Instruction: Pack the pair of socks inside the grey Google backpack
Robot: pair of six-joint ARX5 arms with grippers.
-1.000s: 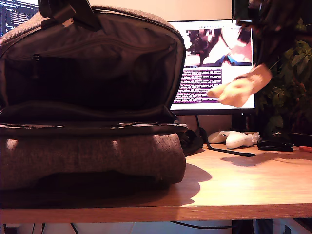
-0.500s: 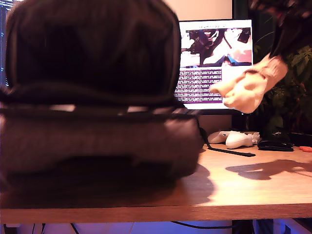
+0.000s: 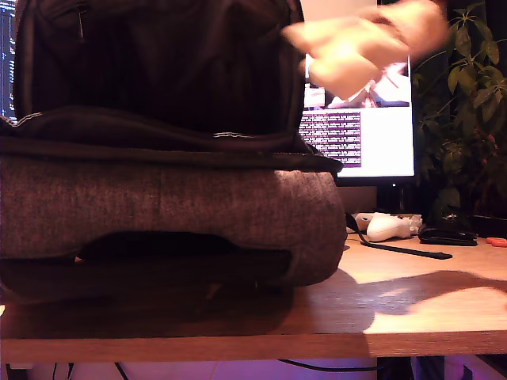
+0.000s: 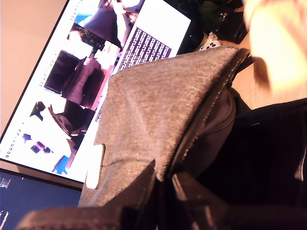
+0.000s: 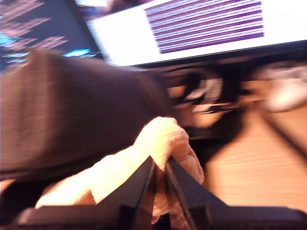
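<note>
The grey Google backpack (image 3: 158, 206) fills the exterior view's left, its flap raised and the dark lining showing. The pair of socks (image 3: 356, 47), a blurred cream bundle, hangs in the air at the top of the exterior view, just beyond the bag's upper edge toward that view's right. My second gripper (image 5: 159, 165) is shut on the socks (image 5: 160, 141), with the backpack (image 5: 72, 105) close in front. My first gripper (image 4: 163, 184) is shut on the edge of the backpack's grey flap (image 4: 158, 105), which carries a pale patch (image 4: 94, 165). The socks (image 4: 278, 43) show as a pale blur past the flap.
A lit monitor (image 3: 372, 127) stands behind the bag. On the wooden desk (image 3: 412, 309), at the exterior view's right, lie a white game controller, a black strap (image 3: 404, 249) and a dark object (image 3: 447, 235). A leafy plant (image 3: 467, 119) stands at the far right.
The socks have risen and moved toward the exterior view's left, up to the bag's upper edge. The backpack has shifted toward that view's right and its flap is lifted higher.
</note>
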